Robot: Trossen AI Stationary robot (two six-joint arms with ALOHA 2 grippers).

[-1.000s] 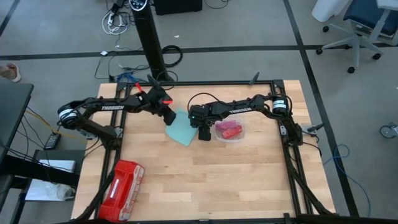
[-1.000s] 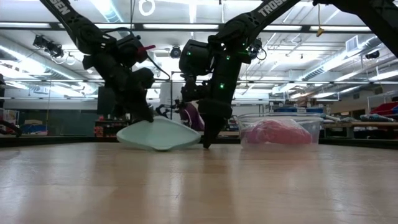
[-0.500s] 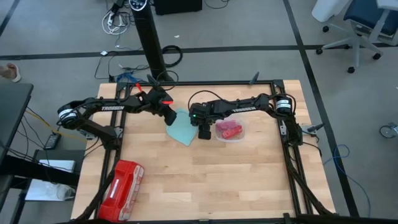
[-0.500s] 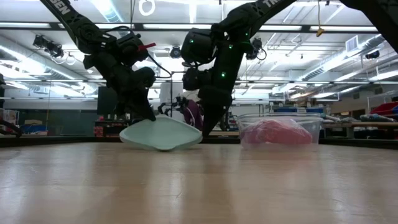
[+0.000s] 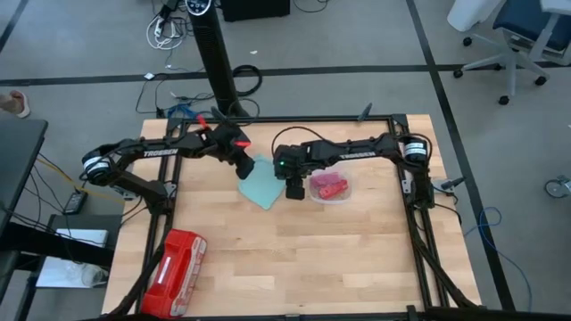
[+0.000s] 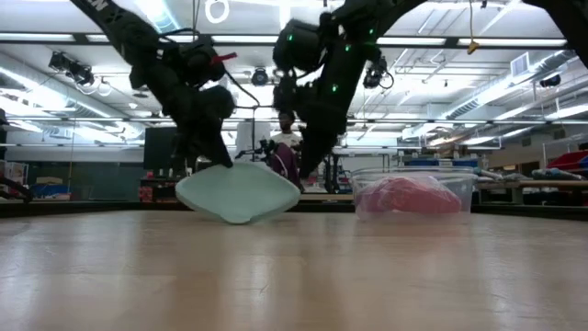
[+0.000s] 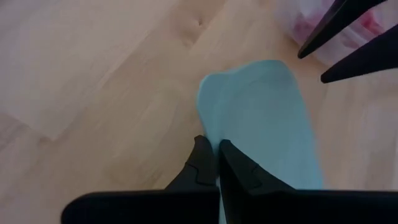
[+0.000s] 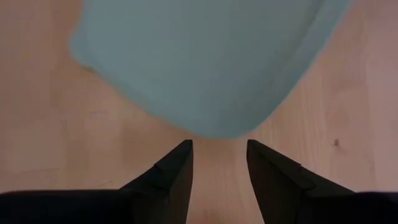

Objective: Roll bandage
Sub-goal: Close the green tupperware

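The bandage [image 5: 328, 186] shows as pink-red rolls lying in a clear tub [image 6: 413, 193] right of the table's middle. A pale teal lid [image 5: 260, 184] lies tilted just left of the tub, and my left gripper [image 7: 216, 149] is shut on its rim. My right gripper [image 5: 293, 190] hangs open above the table between lid and tub, its fingers [image 8: 177, 165] just past the lid's rounded edge [image 8: 217, 127] and touching nothing. My left gripper pinches the lid's rim [image 7: 210, 132] at the lid's far left side, between its two fingers. The fingers slant down from the table's left. The lid [image 6: 237, 195] hangs tilted from them, the held side raised. Whether its low side touches the table, I cannot tell.
A glossy red plastic case [image 5: 175, 272] lies at the table's near left corner. Bare wood stretches across the near half and the right side of the table. A black frame runs round the table's edges.
My right gripper has risen from close to the table to well above it, staying open between lid and tub. The lid stays in my left gripper's hold.
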